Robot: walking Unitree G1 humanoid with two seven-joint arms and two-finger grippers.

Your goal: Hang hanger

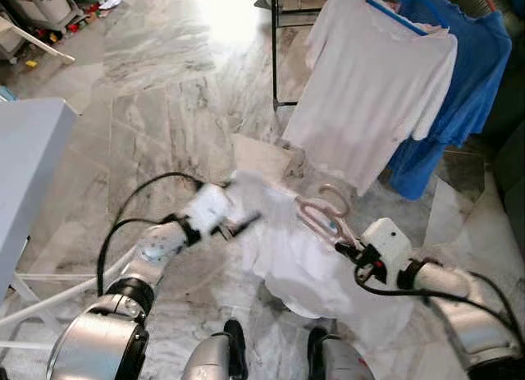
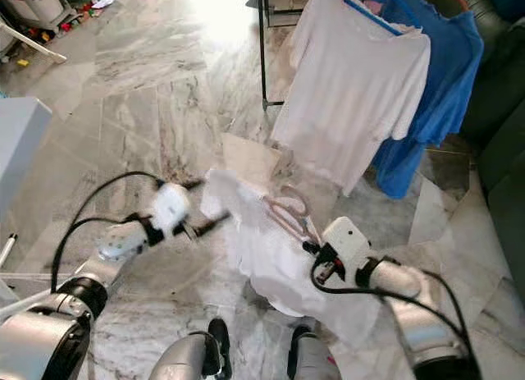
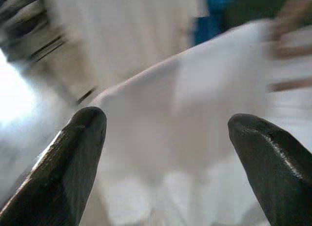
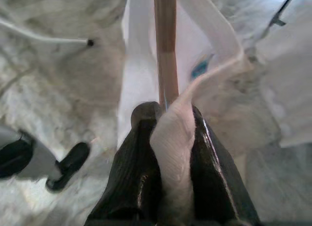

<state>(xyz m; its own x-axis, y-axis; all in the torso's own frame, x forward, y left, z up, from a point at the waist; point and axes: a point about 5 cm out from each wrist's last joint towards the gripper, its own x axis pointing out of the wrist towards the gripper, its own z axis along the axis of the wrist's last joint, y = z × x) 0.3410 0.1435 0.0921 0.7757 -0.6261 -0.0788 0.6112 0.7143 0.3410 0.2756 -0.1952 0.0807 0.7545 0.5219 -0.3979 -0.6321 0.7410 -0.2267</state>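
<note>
A rose-coloured hanger carries a white shirt that hangs low in front of me. My right gripper is shut on the hanger's lower end, with a fold of the cloth pinched in as well. The hanger's bar runs straight out from between the fingers. My left gripper is open at the shirt's left edge, its two fingers wide apart with the white cloth just beyond them. Ahead stands a black clothes rack.
On the rack hang a white T-shirt on a blue hanger and a blue shirt. A grey table stands at my left, a dark sofa at the right. Marble floor lies between.
</note>
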